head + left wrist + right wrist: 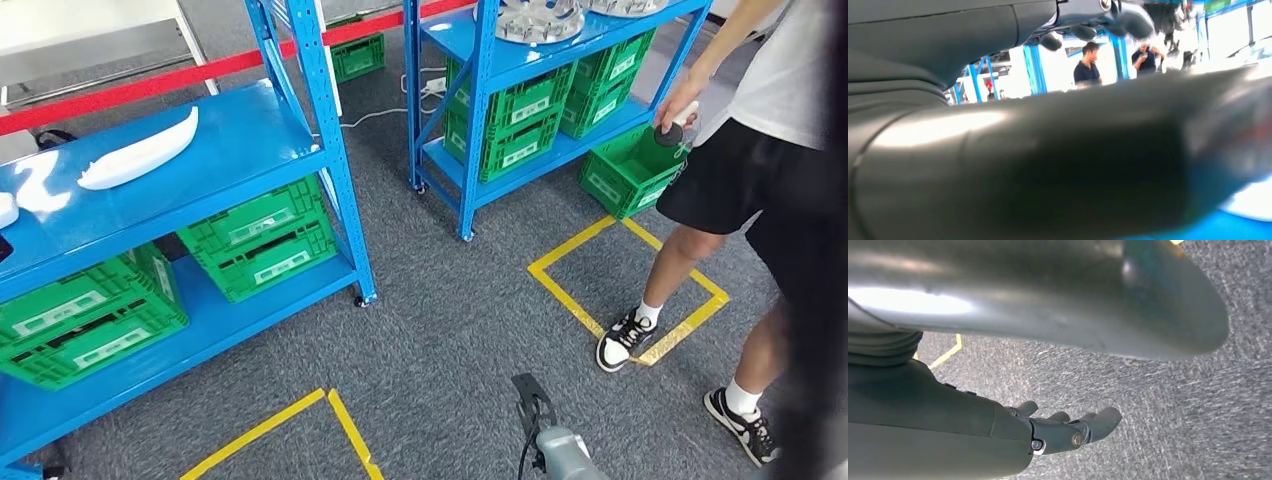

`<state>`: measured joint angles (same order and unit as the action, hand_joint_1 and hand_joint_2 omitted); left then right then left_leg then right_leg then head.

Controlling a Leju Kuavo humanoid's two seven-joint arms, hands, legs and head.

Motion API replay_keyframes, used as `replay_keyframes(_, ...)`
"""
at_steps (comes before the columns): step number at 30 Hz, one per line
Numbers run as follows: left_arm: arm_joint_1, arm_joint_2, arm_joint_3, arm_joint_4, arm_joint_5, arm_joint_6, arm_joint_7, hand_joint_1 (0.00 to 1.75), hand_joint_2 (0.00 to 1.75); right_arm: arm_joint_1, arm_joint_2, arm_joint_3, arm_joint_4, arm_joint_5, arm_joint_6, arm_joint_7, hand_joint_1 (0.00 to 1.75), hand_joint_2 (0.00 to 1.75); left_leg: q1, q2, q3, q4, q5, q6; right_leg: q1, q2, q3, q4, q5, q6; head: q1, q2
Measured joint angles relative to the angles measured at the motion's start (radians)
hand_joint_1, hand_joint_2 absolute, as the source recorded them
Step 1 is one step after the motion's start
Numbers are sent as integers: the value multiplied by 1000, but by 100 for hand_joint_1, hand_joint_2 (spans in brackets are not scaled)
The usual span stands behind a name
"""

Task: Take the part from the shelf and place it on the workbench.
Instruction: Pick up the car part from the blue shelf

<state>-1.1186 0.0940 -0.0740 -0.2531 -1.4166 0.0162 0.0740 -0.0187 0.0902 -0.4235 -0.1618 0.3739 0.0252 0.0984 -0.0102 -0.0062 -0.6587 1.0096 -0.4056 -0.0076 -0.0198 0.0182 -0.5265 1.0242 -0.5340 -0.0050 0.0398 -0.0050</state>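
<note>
Grey and ribbed at its cover, the right hand hangs over speckled carpet with its dark fingers loosely extended and apart, holding nothing. The left hand has its fingers loosely extended, with a gap between them and the thick thumb; it is open, and no object lies in it. Outward from the hands, the white moulded part lies on the upper blue shelf, toward its rear edge and well apart from both hands. Judged by its long, thin, curved shell form, it is probably light, stiff plastic with a smooth, somewhat slippery finish; a hold across the broader middle seems safest. Green crates fill the lower shelf, and a person stands beside the second rack.
</note>
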Motion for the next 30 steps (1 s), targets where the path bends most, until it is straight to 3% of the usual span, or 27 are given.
replay_keyframes(3,-5,2,0,-6,2,-2,3,0,0,-5,-2,0,0,4,0,0,0,0,6,-1,28,-9,-6,15,2,-5,-7,38,-7,12,0,0)
replay_keyframes(4,-8,2,0,-7,2,-3,2,0,0,-8,-2,1,0,5,1,0,0,0,7,-1,37,-12,-10,20,2,-8,-32,83,-17,15,0,0)
replay_keyframes(7,-9,0,0,-7,5,-11,-3,0,0,-10,-3,-1,0,-1,1,0,0,0,6,-2,52,-11,-27,31,3,-12,-156,259,-79,25,0,0)
replay_keyframes(8,-7,-3,0,-7,5,-14,-3,0,0,-8,-4,-2,0,-7,1,-1,0,0,5,-4,58,-10,-35,31,3,-12,-184,281,-84,26,0,0)
replay_keyframes(9,-6,-7,0,-7,5,-18,-3,0,0,-6,-4,-5,0,-14,0,-2,0,0,4,-6,66,-8,-43,31,3,-13,-195,268,-65,25,0,0)
replay_keyframes(12,-5,-30,-1,-6,-2,-28,1,0,0,-5,-4,-15,0,-36,-2,-4,0,0,3,-10,93,0,-72,24,6,-16,-154,88,70,15,-1,0)
replay_keyframes(14,-6,-50,-2,-4,-8,-36,6,0,0,-5,-3,-23,1,-43,-4,3,0,0,2,-14,98,2,-83,14,12,-19,-134,14,103,5,-2,0)
replay_keyframes(17,-5,-75,-4,-5,-14,-36,7,0,0,-4,3,-33,2,-45,-11,17,0,0,1,-16,101,6,-88,-4,13,-19,-118,-3,100,-14,-2,0)
replay_keyframes(19,-9,-79,-5,-8,-14,-31,6,0,0,-6,7,-35,2,-35,-13,18,0,0,3,-11,78,62,-102,-14,8,-16,-99,-10,96,-26,-5,0)
replay_keyframes(22,-10,-54,-5,-7,-4,-19,-3,0,0,-6,8,-34,2,-7,-12,18,0,0,12,-6,-32,240,-163,-30,5,-8,-77,-12,80,-33,-7,0)
replay_keyframes(23,-6,-38,-5,-7,-1,-16,-12,0,0,-5,8,-32,2,0,-11,18,0,0,15,-4,-62,271,-172,-34,4,-5,-70,-12,73,-33,-7,0)
replay_keyframes(24,-3,-22,-5,-7,2,-13,-22,0,0,-4,9,-31,2,6,-9,17,0,0,17,-3,-75,270,-162,-36,4,-1,-61,-12,66,-31,-7,0)
replay_keyframes(25,-1,-5,-5,-7,5,-11,-30,0,0,-4,9,-30,2,9,-8,17,0,0,19,-1,-68,229,-126,-37,3,1,-50,-11,58,-29,-8,0)
replay_keyframes(27,-1,17,-5,-8,8,-8,-38,0,0,-4,10,-28,2,12,-5,16,0,0,18,2,-21,88,-31,-31,3,1,-29,-12,42,-22,-8,0)
replay_keyframes(28,-3,24,-5,-8,8,-6,-40,0,0,-5,10,-28,2,13,-4,16,0,0,15,3,-1,30,-6,-26,4,0,-23,-12,35,-17,-9,0)
replay_keyframes(30,-3,31,-5,-8,8,-4,-40,0,0,-7,11,-26,2,15,-4,16,0,0,9,4,14,-12,1,-14,5,-4,-20,-12,28,-6,-10,0)
